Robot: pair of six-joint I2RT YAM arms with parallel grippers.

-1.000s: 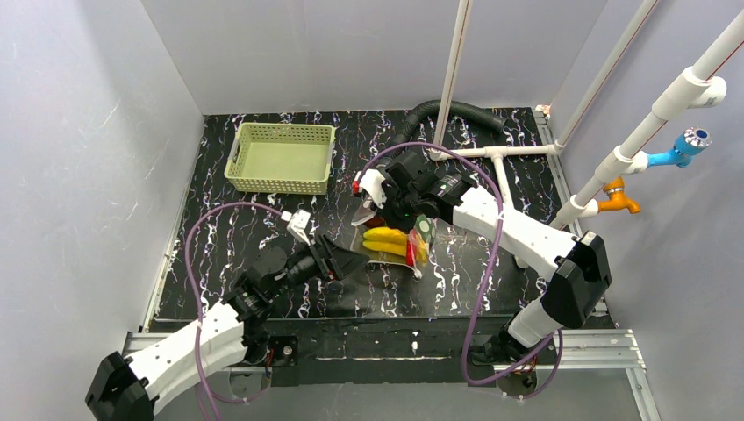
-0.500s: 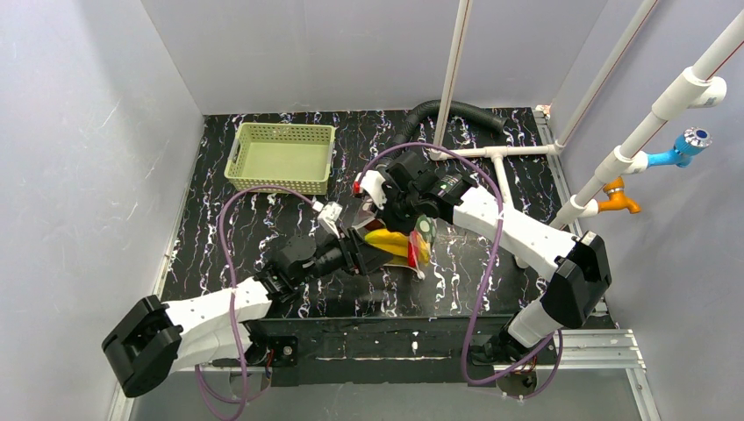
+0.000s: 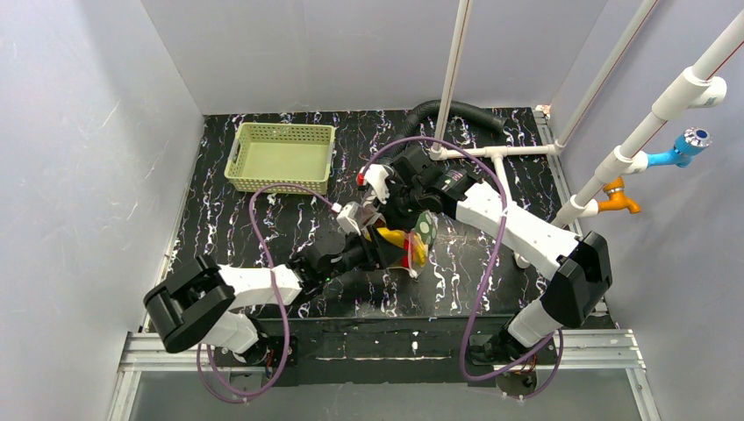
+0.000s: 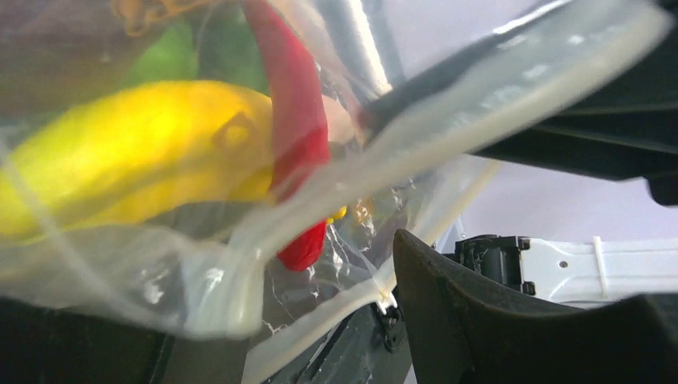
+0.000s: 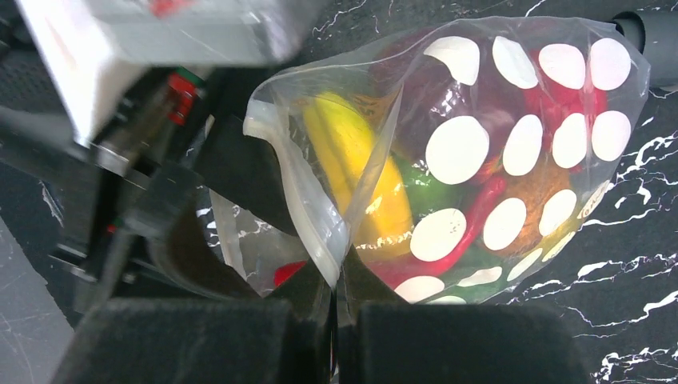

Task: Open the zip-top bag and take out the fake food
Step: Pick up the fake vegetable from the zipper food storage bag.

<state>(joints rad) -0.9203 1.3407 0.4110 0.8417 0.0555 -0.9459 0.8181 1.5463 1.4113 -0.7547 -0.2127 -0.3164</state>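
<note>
Reaching in since a second ago, my left tool (image 3: pixel 382 247) straddles one lip of the zip-top bag (image 5: pixel 512 136) at the middle of the tabletop (image 3: pixel 219 230), jaws half wide, not pinched. The fake food (image 5: pixel 356 164) sits inside. My right tool (image 5: pixel 336 288) clamps the other lip; if I grab both layers, I'd fail to open it.

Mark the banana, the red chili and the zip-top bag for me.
banana (image 5: pixel 344 136), right wrist view, upper yellow body seen through the film.
red chili (image 4: pixel 297 120), left wrist view, middle of its curved body.
zip-top bag (image 5: pixel 456 150), right wrist view, a white spot on its side.
</note>
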